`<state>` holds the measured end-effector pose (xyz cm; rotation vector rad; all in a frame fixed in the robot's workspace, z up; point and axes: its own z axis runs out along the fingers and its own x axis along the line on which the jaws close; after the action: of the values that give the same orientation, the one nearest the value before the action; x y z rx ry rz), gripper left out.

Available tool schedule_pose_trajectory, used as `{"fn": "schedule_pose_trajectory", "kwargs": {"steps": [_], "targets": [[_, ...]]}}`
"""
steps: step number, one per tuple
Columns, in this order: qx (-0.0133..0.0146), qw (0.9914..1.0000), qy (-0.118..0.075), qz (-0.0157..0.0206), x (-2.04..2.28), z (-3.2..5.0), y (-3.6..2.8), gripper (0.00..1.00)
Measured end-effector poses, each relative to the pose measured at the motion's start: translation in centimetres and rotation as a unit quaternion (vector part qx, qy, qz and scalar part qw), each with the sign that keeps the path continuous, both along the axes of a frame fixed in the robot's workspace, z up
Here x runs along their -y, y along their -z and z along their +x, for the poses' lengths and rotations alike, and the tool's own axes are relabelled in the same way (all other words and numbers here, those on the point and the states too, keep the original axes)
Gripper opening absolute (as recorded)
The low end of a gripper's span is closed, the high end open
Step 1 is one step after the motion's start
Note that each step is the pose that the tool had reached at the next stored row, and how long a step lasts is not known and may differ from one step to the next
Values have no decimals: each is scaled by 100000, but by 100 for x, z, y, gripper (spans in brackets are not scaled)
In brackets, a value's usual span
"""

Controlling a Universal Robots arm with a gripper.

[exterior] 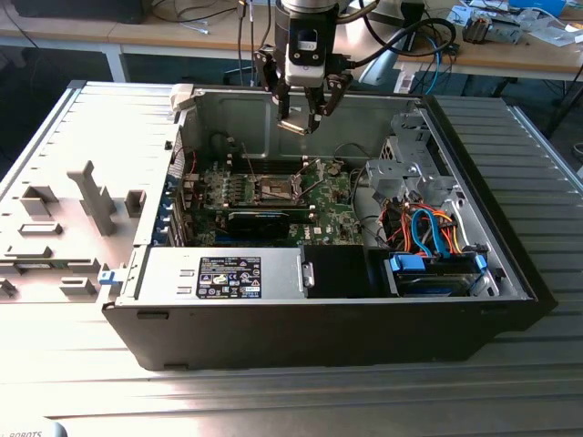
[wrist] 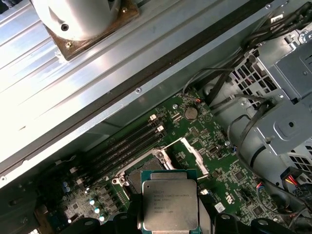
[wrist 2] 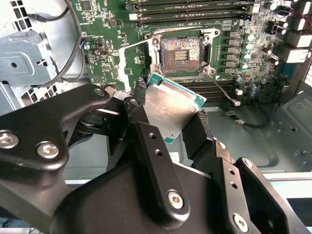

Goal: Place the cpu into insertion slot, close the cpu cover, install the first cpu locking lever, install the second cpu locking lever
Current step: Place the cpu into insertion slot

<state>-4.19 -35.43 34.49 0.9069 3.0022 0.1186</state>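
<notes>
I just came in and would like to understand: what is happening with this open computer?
A robot arm's end effector grips the cpu by its edges and holds it above the motherboard, inside the open case. The slot beneath is bare, its contacts showing. The cpu is not yet in it; there is clear space between the two.

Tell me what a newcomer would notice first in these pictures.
The claw holds the cpu, silver top plain in the first wrist view, above the open computer case. Below it on the green board, the insertion slot lies bare, its contact field exposed.
</notes>
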Motion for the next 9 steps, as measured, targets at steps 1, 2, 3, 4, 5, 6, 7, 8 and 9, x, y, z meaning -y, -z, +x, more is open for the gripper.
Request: {"fn": "schedule_pose_trajectory", "kwargs": {"steps": [1,2,3,4,5,6,7,8,9], "targets": [[1,100000,12,2,0,0,0,54],[1,100000,42,3,0,0,0,54],[1,100000,85,1,0,0,0,54],[0,100000,110,0,0,0,0,54],[1,100000,162,1,0,0,0,54],[0,100000,190,2,0,0,0,54],[2,100000,221,1,0,0,0,54],[1,100000,248,2,0,0,1,54],[0,100000,269,2,0,0,1,54]]}}
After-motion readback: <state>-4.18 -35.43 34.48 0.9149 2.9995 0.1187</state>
